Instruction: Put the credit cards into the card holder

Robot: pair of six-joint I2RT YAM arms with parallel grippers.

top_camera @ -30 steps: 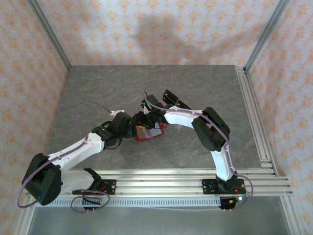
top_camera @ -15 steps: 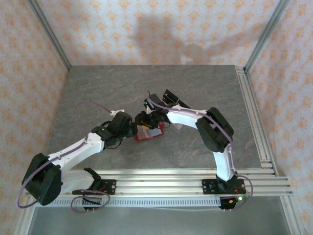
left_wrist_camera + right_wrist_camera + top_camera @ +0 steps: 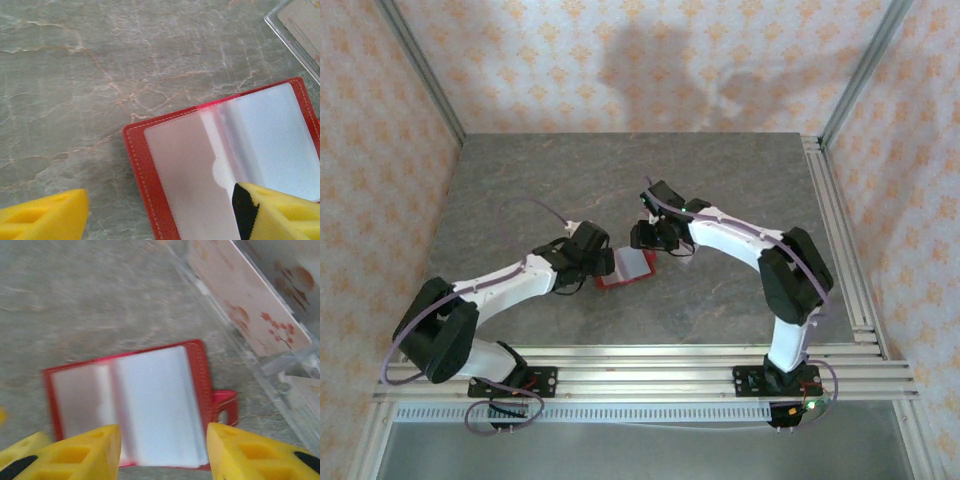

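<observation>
Currently the left pincer (image 3: 160, 212) is standing wide with nothing between its fingers. One yellow finger (image 3: 45, 220) is sitting over bare table (image 3: 75, 75) just beside the card holder (image 3: 175, 165). The other finger is overlapping the holder's clear sleeves, and I can't tell if it's touching or hovering. The holder is lying open and flat on the table directly ahead of this pincer, pale inside facing up and red stitched border showing all round. The right pincer (image 3: 162, 450) is standing only partly open and gripping nothing. The open holder is lying just ahead of its fingertips and spanning the gap between them, with the snap tab (image 3: 225, 407) sticking out on the side toward the clear rack (image 3: 280, 365). The rack is running ahead and off to the right of the right pincer, apart from the holder. One pale pinkish credit card (image 3: 240, 295) with a small floral print is leaning tilted in it. A second pale edge is showing lower in the rack, too blurred to say what it is. From overhead, the two pincers are flanking the holder, the left one at its left edge and the right one at its far right corner.
</observation>
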